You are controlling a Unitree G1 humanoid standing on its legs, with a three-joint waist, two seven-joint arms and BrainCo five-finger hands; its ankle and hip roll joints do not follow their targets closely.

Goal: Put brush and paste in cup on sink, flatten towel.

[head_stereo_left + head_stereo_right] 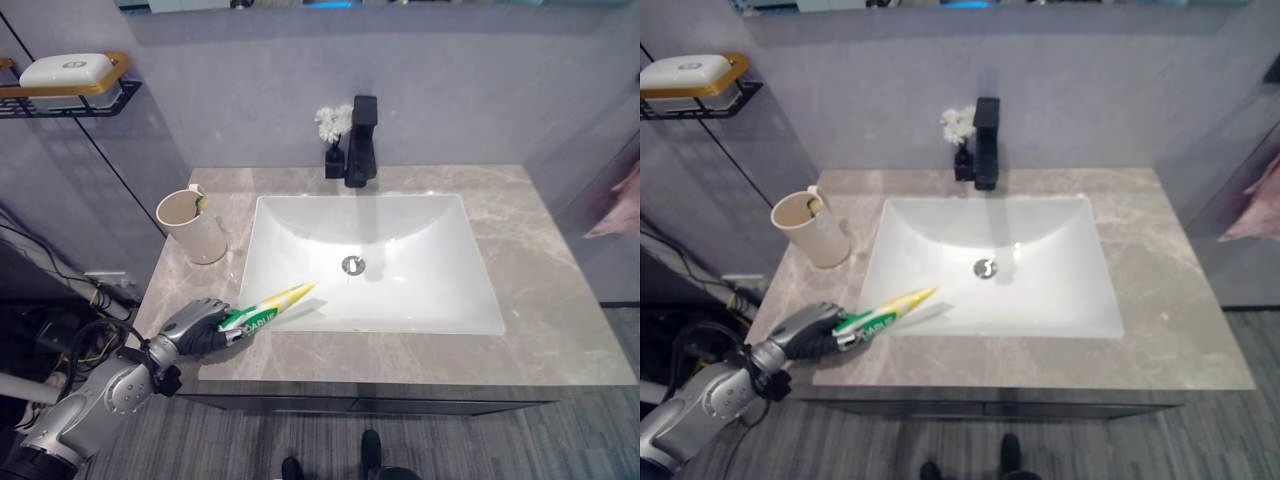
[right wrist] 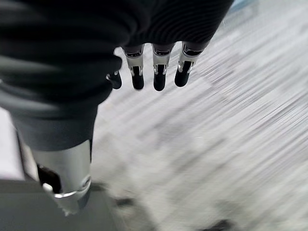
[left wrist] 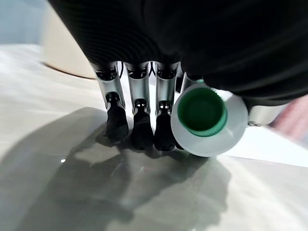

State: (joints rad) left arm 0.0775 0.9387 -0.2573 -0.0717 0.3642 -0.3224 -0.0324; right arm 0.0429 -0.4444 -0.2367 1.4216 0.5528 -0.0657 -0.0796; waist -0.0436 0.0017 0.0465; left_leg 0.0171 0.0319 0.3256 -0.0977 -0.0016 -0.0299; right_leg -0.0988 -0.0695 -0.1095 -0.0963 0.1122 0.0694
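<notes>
My left hand (image 1: 196, 327) is at the front left of the counter, its fingers curled round the cap end of a green, white and yellow toothpaste tube (image 1: 268, 305). The tube's flat end sticks out over the front left rim of the white sink basin (image 1: 440, 300). In the left wrist view the tube's green cap (image 3: 202, 111) faces the camera beside my curled fingers (image 3: 142, 126). A beige cup (image 1: 194, 227) stands on the counter at the sink's left, with a brush end (image 1: 201, 201) at its rim. My right hand (image 2: 154, 72) hangs above the floor with straight fingers.
A black tap (image 1: 360, 142) stands behind the basin, a white brush-like tuft (image 1: 332, 122) beside it. A wall shelf (image 1: 75, 92) at the upper left carries a white soap dish. Pink cloth (image 1: 618, 205) hangs at the right edge. The grey marble counter (image 1: 560, 300) surrounds the basin.
</notes>
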